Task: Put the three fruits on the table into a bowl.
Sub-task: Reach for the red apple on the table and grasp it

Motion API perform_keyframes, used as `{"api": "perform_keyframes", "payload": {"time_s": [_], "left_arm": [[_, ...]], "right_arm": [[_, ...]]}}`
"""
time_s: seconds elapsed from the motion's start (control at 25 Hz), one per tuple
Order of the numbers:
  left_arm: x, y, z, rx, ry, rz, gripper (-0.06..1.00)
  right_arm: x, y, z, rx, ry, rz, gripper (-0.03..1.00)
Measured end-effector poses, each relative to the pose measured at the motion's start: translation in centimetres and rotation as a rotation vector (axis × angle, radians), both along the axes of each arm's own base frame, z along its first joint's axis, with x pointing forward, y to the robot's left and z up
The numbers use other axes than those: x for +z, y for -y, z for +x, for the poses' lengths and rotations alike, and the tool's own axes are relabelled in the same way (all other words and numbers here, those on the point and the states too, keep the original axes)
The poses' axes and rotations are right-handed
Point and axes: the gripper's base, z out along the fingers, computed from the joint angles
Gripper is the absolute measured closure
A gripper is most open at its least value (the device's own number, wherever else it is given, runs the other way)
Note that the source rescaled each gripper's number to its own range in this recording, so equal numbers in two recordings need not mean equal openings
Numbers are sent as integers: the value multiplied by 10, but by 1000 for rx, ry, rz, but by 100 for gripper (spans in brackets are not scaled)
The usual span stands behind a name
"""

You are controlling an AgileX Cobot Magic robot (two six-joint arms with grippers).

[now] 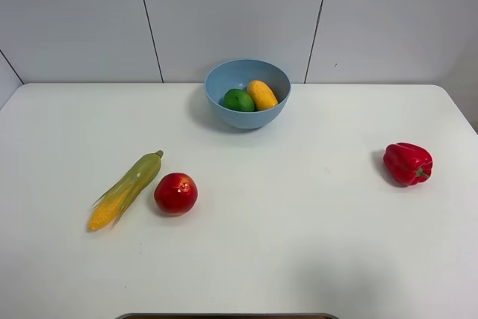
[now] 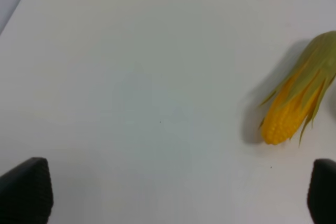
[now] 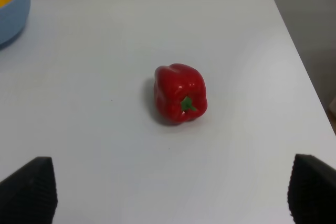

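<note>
Across the whole scene a white table (image 1: pixel 299 252) with rounded corners is spreading out, smooth and plain. Behind it a pale wall (image 1: pixel 224 13) of flat panels is rising, split by thin dark seams.

At the far middle of the table one light-blue bowl (image 1: pixel 216 80) is standing upright. Three fruits are showing. Two are lying inside the bowl, side by side and touching: one green lime (image 1: pixel 239 100) on the left and one yellow mango (image 1: pixel 262 95) on the right. The third, one glossy red apple (image 1: pixel 175 193), is sitting on the table at the near left, well apart from the bowl.

Just beside the apple, on its left, one corn (image 1: pixel 125 190) is lying slantwise, its green husk end pointing towards the bowl and its bare yellow end towards the near edge. Whether corn and apple are touching is hard to tell. One red pepper (image 1: pixel 407 163) is resting alone on the right side of the table, its green stem facing the near right.

Two grippers are showing, each only in its own wrist view. The left gripper (image 2: pixel 173 192) is hanging above bare table near the corn's yellow tip, its dark fingers (image 2: pixel 26 190) standing wide with nothing between them. The right gripper (image 3: pixel 173 190) is hovering short of the pepper, its fingers likewise spread wide and gripping nothing.
</note>
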Motion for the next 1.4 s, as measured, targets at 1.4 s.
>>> {"api": "perform_keyframes", "payload": {"time_s": [1.4], "left_arm": [[0,0,3,-30,-27,48,-6]], "right_arm": [[0,0,0,0,0,-1,-1]]}}
